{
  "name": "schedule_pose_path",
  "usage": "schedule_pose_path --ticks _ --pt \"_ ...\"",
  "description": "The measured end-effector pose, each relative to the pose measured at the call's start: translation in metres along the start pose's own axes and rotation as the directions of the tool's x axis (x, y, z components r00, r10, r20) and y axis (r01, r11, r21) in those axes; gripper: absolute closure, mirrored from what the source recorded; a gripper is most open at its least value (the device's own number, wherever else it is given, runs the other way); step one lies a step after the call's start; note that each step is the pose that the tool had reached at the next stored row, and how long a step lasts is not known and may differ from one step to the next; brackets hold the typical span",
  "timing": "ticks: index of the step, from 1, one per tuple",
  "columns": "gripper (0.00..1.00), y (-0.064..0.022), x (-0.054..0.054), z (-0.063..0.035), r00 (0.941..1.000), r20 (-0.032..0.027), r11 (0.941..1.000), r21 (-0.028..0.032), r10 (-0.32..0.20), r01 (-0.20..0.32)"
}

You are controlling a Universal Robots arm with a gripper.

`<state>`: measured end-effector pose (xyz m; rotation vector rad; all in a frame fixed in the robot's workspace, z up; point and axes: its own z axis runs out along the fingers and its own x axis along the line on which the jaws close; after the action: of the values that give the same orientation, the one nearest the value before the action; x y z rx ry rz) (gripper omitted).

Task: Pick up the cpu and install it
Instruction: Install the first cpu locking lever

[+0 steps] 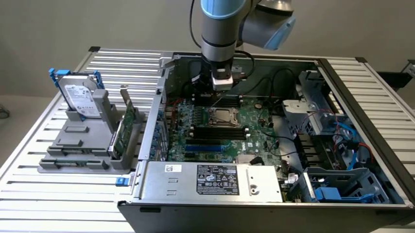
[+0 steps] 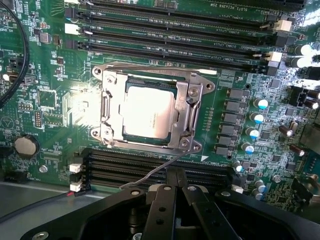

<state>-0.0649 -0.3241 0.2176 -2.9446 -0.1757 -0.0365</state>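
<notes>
The cpu (image 2: pixel 150 112) lies flat in its socket on the green motherboard (image 2: pixel 45 100), its silvery top showing through the metal load frame (image 2: pixel 107 107) that rests over it. In the exterior view the cpu (image 1: pixel 224 116) sits mid-board inside the open computer case. My gripper (image 2: pixel 176 174) is shut, its two black fingers pressed together just off the socket's edge. The thin wire socket lever (image 2: pixel 165 165) runs slantwise right by the fingertips; whether they touch it I cannot tell. From outside, my gripper (image 1: pixel 222 91) hangs a short way above the socket.
Black memory slots (image 2: pixel 175 30) flank the socket on two sides. Left of the case a grey holder (image 1: pixel 71 145) carries a silver hard drive with blue bracket (image 1: pixel 81 99) and a green circuit card (image 1: pixel 126 124). The power supply (image 1: pixel 214 179) fills the case's front; cables and drive bays (image 1: pixel 337 141) crowd its right.
</notes>
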Motion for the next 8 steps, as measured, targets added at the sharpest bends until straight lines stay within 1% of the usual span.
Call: schedule_pose_path --ticks 4,8 --pt "0.89 0.0001 0.0002 0.0002 1.0 0.0005 1.0 -0.0034 0.0 0.0" --pt "0.89 0.0002 0.0002 0.0009 1.0 0.0013 1.0 -0.0093 0.0 0.0"
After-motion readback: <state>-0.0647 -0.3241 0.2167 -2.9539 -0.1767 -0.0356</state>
